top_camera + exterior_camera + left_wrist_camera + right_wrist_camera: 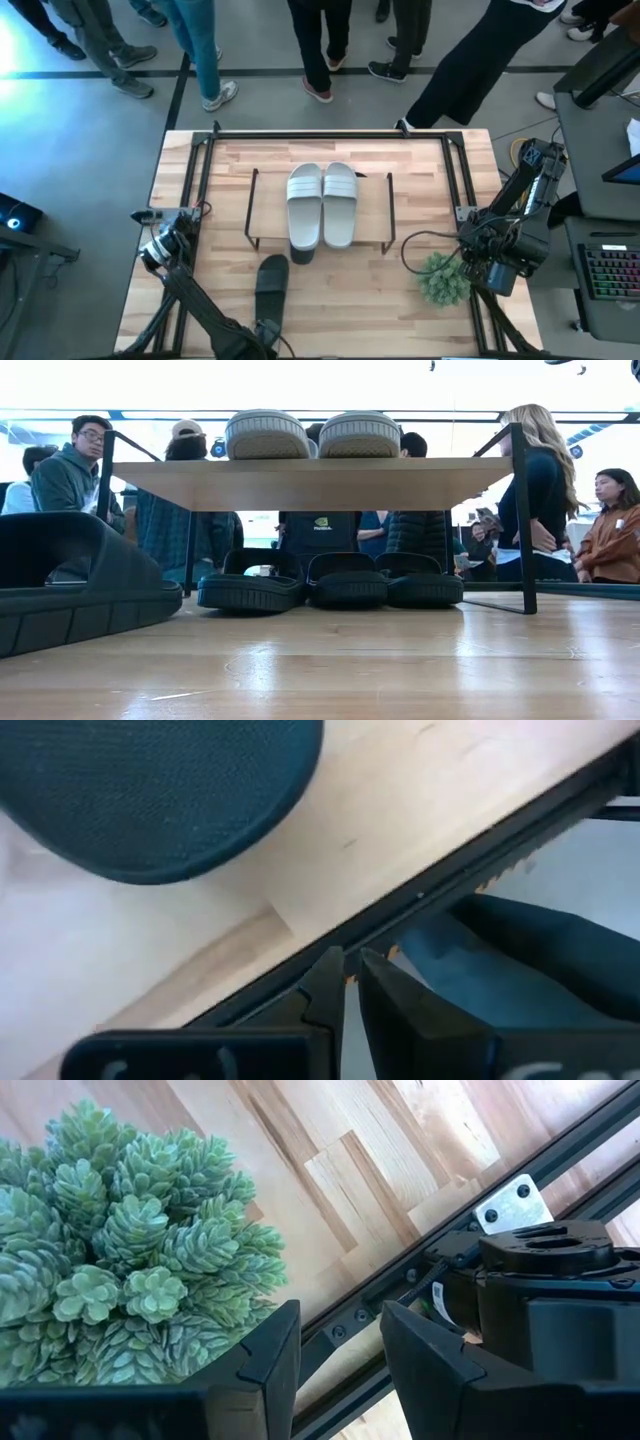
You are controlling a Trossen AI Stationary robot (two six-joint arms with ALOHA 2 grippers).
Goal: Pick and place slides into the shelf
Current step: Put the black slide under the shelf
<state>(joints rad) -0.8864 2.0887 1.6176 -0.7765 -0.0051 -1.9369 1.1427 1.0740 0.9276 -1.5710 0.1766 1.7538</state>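
Observation:
Two pale grey-white slides (pixel 322 205) (pixel 312 434) lie side by side on the shelf's top board (pixel 310 482). Three black slides (pixel 345 580) stand in a row on the table under the shelf (pixel 375 215); one end (pixel 301 256) sticks out past its near edge. A fourth black slide (pixel 272 285) (pixel 70 585) (pixel 160 790) lies sole-down on the table in front of the shelf. My left gripper (pixel 268 335) (pixel 350 975) is shut and empty at the table's near edge, just short of that slide's near end. My right gripper (pixel 492 272) (pixel 340 1345) waits open at the table's right edge.
A small green succulent plant (pixel 442 280) (pixel 130 1250) sits on the table beside my right gripper. Black frame rails (pixel 330 137) run around the tabletop. Several people stand beyond the far edge (pixel 70 475). Bare wood lies left and right of the shelf.

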